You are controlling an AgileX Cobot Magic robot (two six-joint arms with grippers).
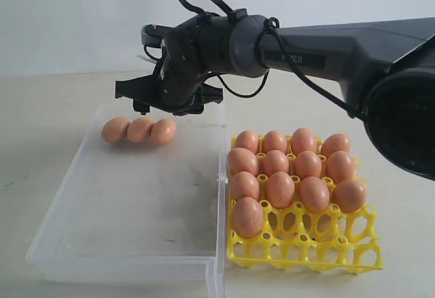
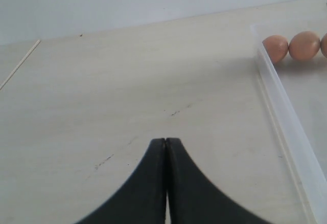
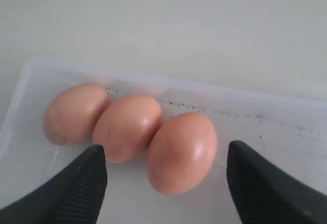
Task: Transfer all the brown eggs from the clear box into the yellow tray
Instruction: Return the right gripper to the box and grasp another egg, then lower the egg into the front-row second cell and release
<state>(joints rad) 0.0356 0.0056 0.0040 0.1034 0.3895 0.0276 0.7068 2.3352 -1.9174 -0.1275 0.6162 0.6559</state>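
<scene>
Hovering with the right gripper [image 3: 164, 150], spread wide and holding nothing, just above three smooth orange-brown oval eggs [image 3: 127, 127] in a corner of the shallow transparent plastic box [image 1: 129, 264]. Touching one another in a row below the gripper, with the end egg [image 3: 181, 152] framed between the black ribbed fingers [image 3: 76, 193] and its two neighbours crowding toward one finger.

Looks like the approach for a pick. Centre on the end egg, nudging away from the crowded side. Lower slowly and straight. Aim the crowded-side finger into the cleft beside the middle egg [image 3: 125, 132], never onto a shell. Close gently, stopping at firm contact; probably smooth and brittle, so no harder squeeze. Lift clear of the low wall before swinging sideways.

Then carry to the bright yellow openwork plastic egg tray [image 1: 306, 250], off to the gripper's side just past the box wall, already seating thirteen eggs. Pick an open cup in the row with the lone egg [image 1: 248, 216], beside it. Release only once seated.

Leave the left gripper [image 2: 166, 142] alone: pressed shut, empty, over the pale counter [image 2: 127, 81] outside the box wall.
</scene>
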